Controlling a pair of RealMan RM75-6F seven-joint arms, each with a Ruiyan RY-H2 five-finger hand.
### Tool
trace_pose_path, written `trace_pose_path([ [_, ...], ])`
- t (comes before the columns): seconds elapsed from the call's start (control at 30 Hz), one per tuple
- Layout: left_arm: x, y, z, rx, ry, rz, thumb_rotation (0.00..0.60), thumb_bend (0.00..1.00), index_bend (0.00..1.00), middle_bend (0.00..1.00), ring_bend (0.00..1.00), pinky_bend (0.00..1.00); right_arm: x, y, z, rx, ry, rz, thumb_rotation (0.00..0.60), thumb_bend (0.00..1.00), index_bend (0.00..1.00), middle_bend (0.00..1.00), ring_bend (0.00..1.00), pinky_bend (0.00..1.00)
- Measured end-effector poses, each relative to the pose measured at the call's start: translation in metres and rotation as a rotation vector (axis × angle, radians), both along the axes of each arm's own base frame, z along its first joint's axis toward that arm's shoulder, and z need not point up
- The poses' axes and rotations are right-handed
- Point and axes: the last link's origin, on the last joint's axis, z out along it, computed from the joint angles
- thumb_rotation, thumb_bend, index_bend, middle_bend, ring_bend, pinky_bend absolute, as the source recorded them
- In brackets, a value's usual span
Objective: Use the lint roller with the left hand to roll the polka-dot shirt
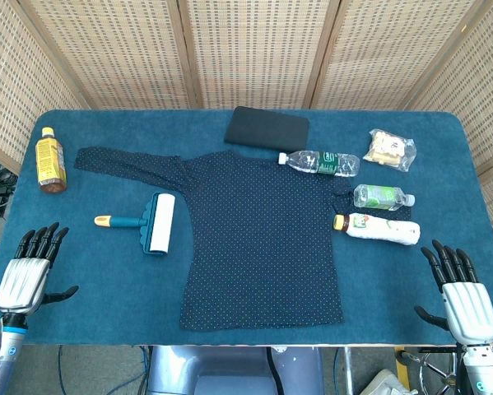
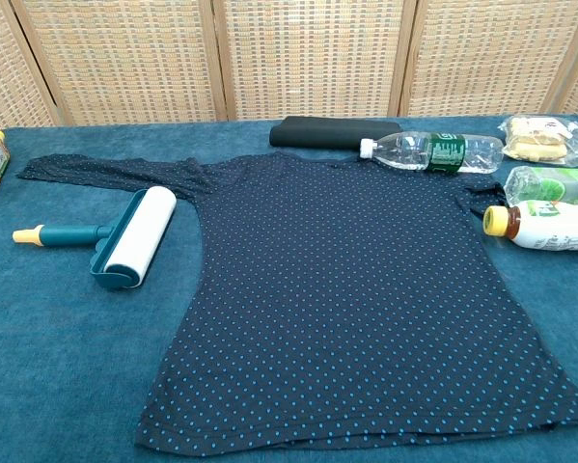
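Teal-framed lint roller with white drum and yellow-tipped handle (image 1: pixel 147 223) lies on blue table cloth (image 1: pixel 81 329), just left of navy polka-dot shirt (image 1: pixel 262 239) spread flat mid-table. Handle points left, drum end nearest shirt; drum axis roughly front-to-back. Left hand (image 1: pixel 30 271) at near left table edge, fingers apart, empty; roller lies ahead and to its right. Right hand (image 1: pixel 462 296) at near right table edge, likewise spread, seemingly empty. Left clearly nearer.
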Motion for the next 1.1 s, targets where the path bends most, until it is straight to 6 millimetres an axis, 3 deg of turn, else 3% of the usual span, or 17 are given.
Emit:
trace_pose_path([
  [1.1, -0.0016, 0.0047, 0.0024, 0.004, 0.002, 0.010, 0.600, 0.13, 0.00, 0.00, 0.00, 0.01, 0.0009, 0.0002, 0.0033, -0.020, -0.008, 0.003, 0.600, 0.08, 0.00, 0.00, 0.00, 0.00],
])
